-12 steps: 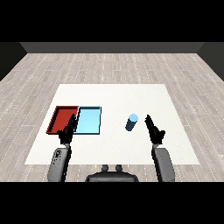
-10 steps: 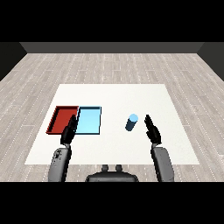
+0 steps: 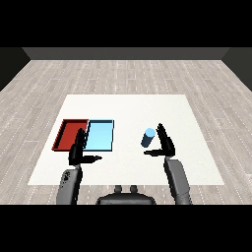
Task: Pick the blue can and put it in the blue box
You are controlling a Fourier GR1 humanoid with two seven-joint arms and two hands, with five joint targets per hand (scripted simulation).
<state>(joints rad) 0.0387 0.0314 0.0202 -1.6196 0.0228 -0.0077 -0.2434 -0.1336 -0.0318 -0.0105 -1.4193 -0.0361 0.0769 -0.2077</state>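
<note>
The blue can (image 3: 148, 138), standing a little right of the worktop's (image 3: 128, 106) middle, looks light, stiff and slick, best taken round its middle by the right hand (image 3: 166, 145), fingers spread wide beside it.

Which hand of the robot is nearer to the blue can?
The right hand. It is open just right of the blue can, not yet touching it. The left hand hangs far to the can's left, over the near edges of the trays.
</note>
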